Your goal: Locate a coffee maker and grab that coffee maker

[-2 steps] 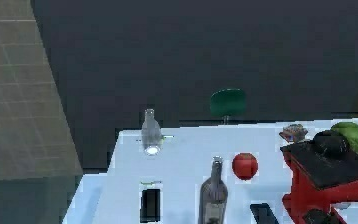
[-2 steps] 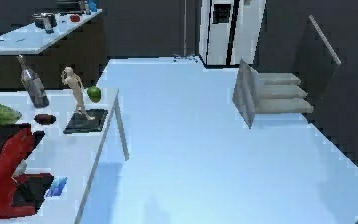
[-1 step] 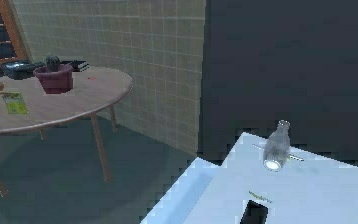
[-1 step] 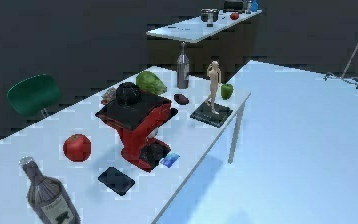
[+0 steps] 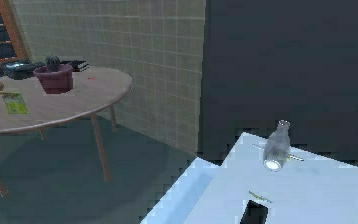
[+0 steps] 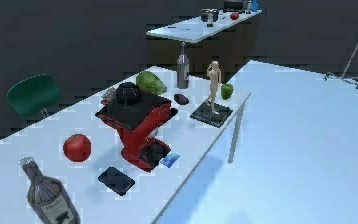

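Observation:
A red and black coffee maker (image 6: 137, 128) stands on a long white table (image 6: 57, 130) in the arm side view, left of the middle. Around it lie a red round fruit (image 6: 77, 147), a dark flat phone (image 6: 116, 180) and a small blue card (image 6: 170, 159). A glass bottle (image 6: 47, 195) stands at the table's near left corner.
Farther along the white table are a green leafy head (image 6: 151, 82), a dark bottle (image 6: 183, 68) and a small statue (image 6: 215, 85). A green chair (image 6: 32, 95) stands behind it, and a counter (image 6: 202, 30) farther back. In the forward view, a round wooden table (image 5: 77, 105) bears a potted plant (image 5: 54, 75); a glass bottle (image 5: 277, 147) stands on a white tabletop (image 5: 317, 185).

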Robot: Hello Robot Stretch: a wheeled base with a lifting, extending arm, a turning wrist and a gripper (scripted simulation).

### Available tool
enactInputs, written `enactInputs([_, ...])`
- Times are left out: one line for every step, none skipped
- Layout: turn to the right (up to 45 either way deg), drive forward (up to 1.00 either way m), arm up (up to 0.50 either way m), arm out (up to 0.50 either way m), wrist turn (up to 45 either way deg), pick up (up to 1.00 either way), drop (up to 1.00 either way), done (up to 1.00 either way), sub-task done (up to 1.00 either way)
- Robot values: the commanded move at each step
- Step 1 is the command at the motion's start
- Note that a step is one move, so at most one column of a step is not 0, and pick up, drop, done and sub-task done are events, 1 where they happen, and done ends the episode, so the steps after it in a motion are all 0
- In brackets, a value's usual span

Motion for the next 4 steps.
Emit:
enactInputs([0.0, 0.0, 0.38, 0.0, 0.0, 0.0, 0.0, 0.0, 0.0])
enactInputs([0.0, 0.0, 0.0, 0.26, 0.0, 0.0, 0.0, 0.0, 0.0])
enactInputs([0.0, 0.0, 0.0, 0.0, 45.0, 0.0, 0.0, 0.0, 0.0])
enactInputs([0.0, 0.0, 0.0, 0.0, 45.0, 0.0, 0.0, 0.0, 0.0])
